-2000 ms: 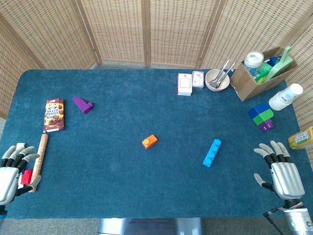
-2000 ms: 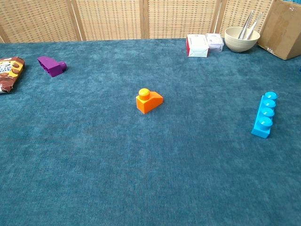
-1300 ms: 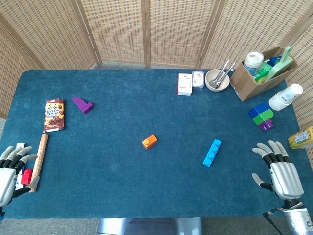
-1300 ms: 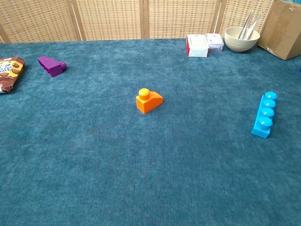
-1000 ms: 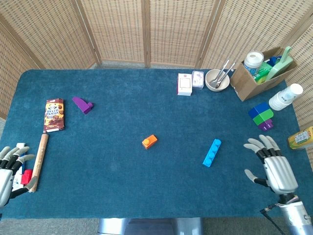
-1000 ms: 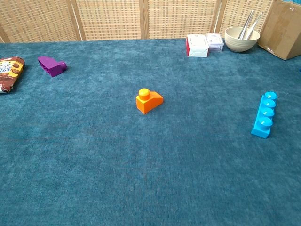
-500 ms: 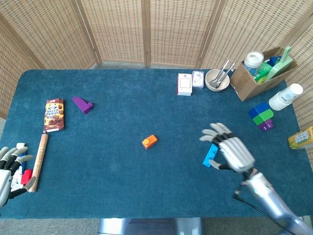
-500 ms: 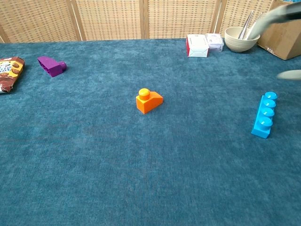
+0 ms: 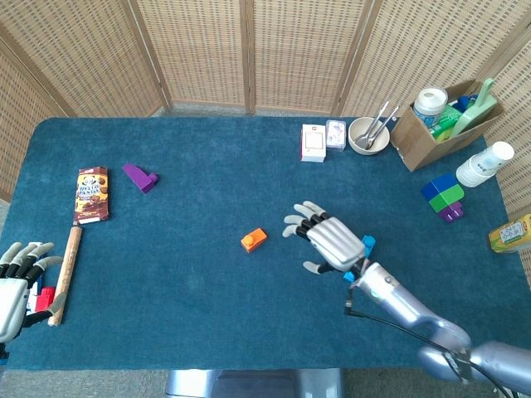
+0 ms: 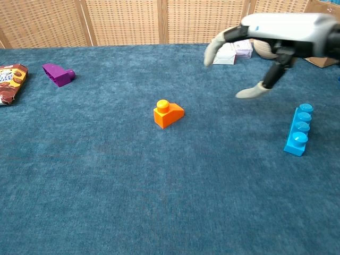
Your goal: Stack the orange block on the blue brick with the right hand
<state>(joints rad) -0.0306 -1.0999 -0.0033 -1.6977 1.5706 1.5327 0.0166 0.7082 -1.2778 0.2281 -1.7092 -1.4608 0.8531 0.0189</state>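
Here, right hand (image 9: 330, 239) spread, holding nothing, near orange block (image 9: 254, 240), left hand (image 9: 14, 286) likewise empty.

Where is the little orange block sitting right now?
The orange block lies near the middle of the blue table in the head view, untouched. The open right hand hovers just to its right, with the blue brick beyond that.

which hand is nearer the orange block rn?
Right. The right hand hovers open just right of the orange block, not touching; the left hand sits at the table's far left edge.
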